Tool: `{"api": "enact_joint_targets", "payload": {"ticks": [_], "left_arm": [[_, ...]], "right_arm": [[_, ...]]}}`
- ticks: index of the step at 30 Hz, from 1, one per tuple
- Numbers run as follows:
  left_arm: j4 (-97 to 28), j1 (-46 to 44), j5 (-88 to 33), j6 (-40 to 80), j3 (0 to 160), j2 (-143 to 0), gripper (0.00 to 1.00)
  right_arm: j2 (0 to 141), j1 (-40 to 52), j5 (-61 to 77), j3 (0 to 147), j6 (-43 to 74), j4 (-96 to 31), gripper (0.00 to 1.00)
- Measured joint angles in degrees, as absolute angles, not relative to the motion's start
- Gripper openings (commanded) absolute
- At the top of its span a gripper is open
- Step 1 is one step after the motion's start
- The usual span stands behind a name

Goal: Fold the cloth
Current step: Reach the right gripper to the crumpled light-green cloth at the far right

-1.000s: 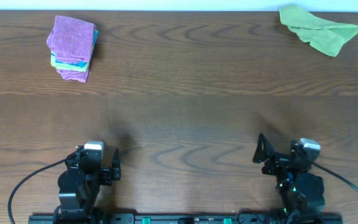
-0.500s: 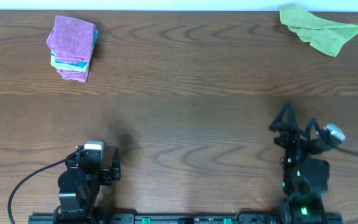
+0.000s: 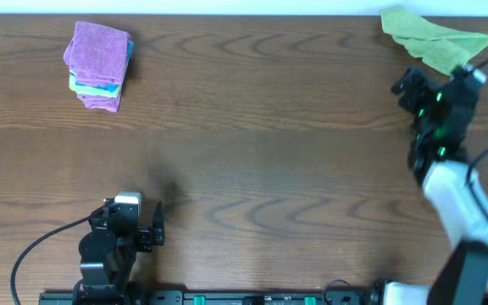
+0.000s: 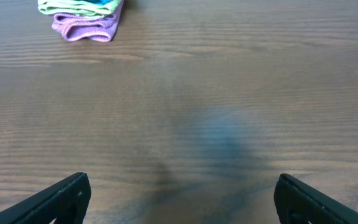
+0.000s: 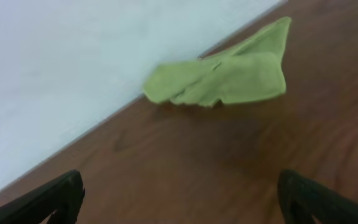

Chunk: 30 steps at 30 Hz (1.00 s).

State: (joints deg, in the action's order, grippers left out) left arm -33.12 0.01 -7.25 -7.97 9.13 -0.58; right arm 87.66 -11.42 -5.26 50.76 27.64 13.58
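Note:
A crumpled green cloth point(image 3: 435, 41) lies at the table's far right corner; it also shows in the right wrist view point(image 5: 225, 76), near the white wall. My right gripper point(image 3: 422, 80) is open and empty, raised just in front of the cloth, apart from it point(image 5: 179, 199). My left gripper point(image 3: 142, 230) is open and empty near the front left edge point(image 4: 179, 199), over bare wood.
A stack of folded cloths, purple on top with green and blue below point(image 3: 100, 63), sits at the far left and shows in the left wrist view point(image 4: 82, 15). The brown wooden table point(image 3: 244, 161) ends at a white wall point(image 5: 73, 62) behind.
My right arm has swung from the front right of the table out to the far right, up to the green cloth. The left arm has not moved.

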Motion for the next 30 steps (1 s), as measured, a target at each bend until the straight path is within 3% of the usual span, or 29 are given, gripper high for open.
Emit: {"api": "enact_joint_targets", "payload": {"ticks": [12,22,30], "left_arm": [[-33.1,0.0,-7.2,-8.0,9.1,-0.6,0.95],[-33.1,0.0,-7.2,-8.0,9.1,-0.6,0.95],[-33.1,0.0,-7.2,-8.0,9.1,-0.6,0.95]], "right_arm": [[114.4,-18.5,-3.9,80.0,26.7,7.0,0.99],[129.2,-21.6,-4.1,89.0,32.1,12.3,0.99],[132.5,-24.2,-4.0,89.2,35.2,14.1,0.99]]}}
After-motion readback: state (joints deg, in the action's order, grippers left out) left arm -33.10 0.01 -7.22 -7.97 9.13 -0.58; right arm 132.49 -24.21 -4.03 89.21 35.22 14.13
